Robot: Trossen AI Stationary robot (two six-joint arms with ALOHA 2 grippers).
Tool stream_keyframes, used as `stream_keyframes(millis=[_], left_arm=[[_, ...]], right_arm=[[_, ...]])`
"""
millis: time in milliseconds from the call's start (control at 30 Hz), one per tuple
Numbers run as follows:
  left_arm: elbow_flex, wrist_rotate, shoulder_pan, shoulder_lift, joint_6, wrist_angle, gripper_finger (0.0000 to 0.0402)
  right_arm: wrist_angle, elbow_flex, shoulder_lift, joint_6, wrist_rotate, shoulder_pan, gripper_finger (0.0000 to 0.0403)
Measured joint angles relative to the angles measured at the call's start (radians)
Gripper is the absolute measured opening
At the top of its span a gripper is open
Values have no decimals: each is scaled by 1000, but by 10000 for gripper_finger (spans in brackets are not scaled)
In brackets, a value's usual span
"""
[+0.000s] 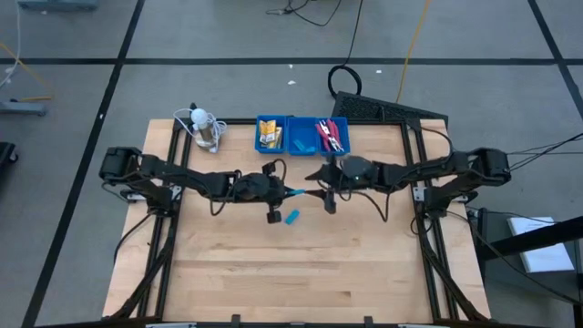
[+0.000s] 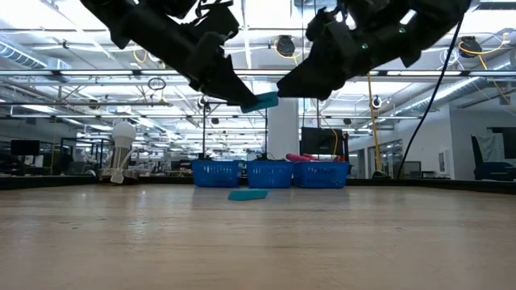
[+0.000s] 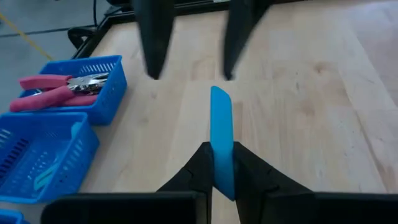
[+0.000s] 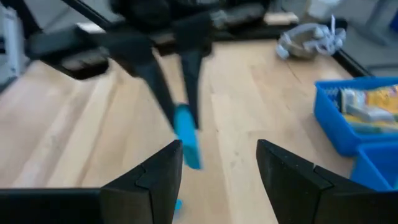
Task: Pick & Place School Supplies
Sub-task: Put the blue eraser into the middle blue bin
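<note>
Your left gripper (image 3: 221, 163) pinches light-blue strip (image 3: 221, 134) on edge, raised above table (image 1: 301, 273), likely for handover. Your right gripper (image 4: 219, 163) faces it, fingers wide, empty. 2nd blue piece (image 1: 292, 217) lies on wood below. Blue tray (image 1: 301, 147) near.

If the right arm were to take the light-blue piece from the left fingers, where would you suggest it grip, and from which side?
I would grip the free end of the held light-blue piece, the half sticking out past the left gripper, coming head-on from the right gripper, which faces it open. The piece is thin and stands on edge, so the right fingers should probably close on its broad flat faces.
</note>
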Motion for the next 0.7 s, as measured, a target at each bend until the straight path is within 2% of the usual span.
stream_keyframes(millis=[167, 367, 500, 700], left_arm=[[0, -1, 10, 0, -1, 10, 33], [0, 6, 11, 0, -8, 56, 36], [0, 54, 11, 0, -11, 88, 33], [0, 59, 11, 0, -28, 101, 37]], right_arm=[[176, -72, 1, -4, -1, 25, 196], [178, -79, 1, -7, -57, 29, 196], [204, -79, 27, -7, -51, 29, 196], [286, -76, 79, -4, -51, 29, 196]])
